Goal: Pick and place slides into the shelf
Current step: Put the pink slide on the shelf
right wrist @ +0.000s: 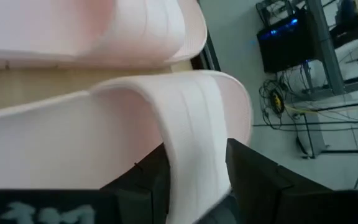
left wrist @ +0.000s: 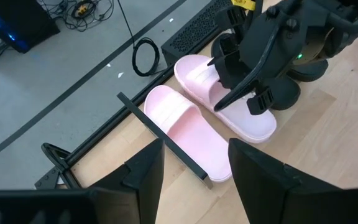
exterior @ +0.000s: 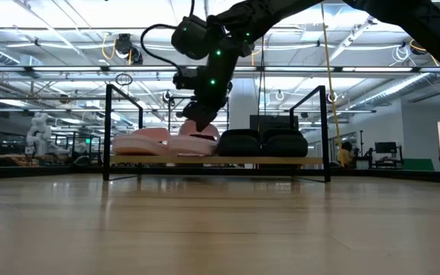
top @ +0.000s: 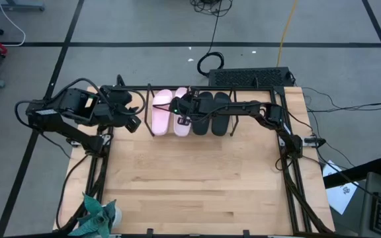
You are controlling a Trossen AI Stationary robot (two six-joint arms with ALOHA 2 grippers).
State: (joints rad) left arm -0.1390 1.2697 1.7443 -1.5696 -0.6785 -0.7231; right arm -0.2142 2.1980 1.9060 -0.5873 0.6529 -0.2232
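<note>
The shelf (top: 152,99) of thin black rods stands at the table's far edge. Two pale pink slides (top: 162,111) (left wrist: 191,134) and two black slides (top: 213,112) (exterior: 262,143) lie side by side on its board. My right gripper (right wrist: 194,186) (top: 181,112) reaches in from the right, shut on the strap of the pink slide (left wrist: 241,112) that lies beside the black ones. My left gripper (left wrist: 194,186) (top: 135,114) hangs open above the shelf's left end, with nothing between its fingers. My right gripper pinches the pink slide's broad strap (right wrist: 194,137) at one side edge. One finger (right wrist: 145,180) is on the footbed side under the strap, the other (right wrist: 257,180) on its outer face. The fingers slant down from the table's right. The slide's sole lies on the shelf board.
A tall black rod frame (top: 98,165) runs along the table's left and right sides. A teal bundle (top: 98,215) sits at the near left corner. A black keyboard-like object (top: 250,78) and cables lie beyond the far edge. Bare wood (top: 190,178) fills the table's middle and near part.
</note>
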